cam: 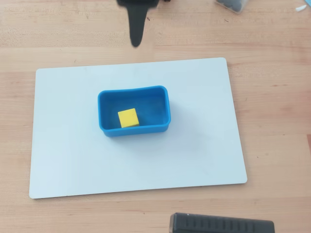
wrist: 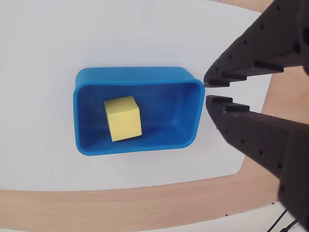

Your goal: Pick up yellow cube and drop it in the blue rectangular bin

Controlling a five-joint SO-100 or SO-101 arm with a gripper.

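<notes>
The yellow cube [cam: 128, 117] lies inside the blue rectangular bin [cam: 163, 104], towards its left part in the overhead view. The wrist view shows the cube [wrist: 122, 118] resting on the floor of the bin [wrist: 190, 113], clear of the walls. My gripper [cam: 136, 42] is at the top of the overhead view, above the wooden table beyond the board and well away from the bin. In the wrist view my gripper [wrist: 208, 91] comes in from the right. Its fingertips are almost together, only a thin gap between them, and they hold nothing.
The bin stands near the middle of a white board [cam: 194, 145] on a wooden table [cam: 272, 97]. A black ribbed object [cam: 221, 224] lies at the front edge. A dark object [cam: 233, 4] sits at the top right.
</notes>
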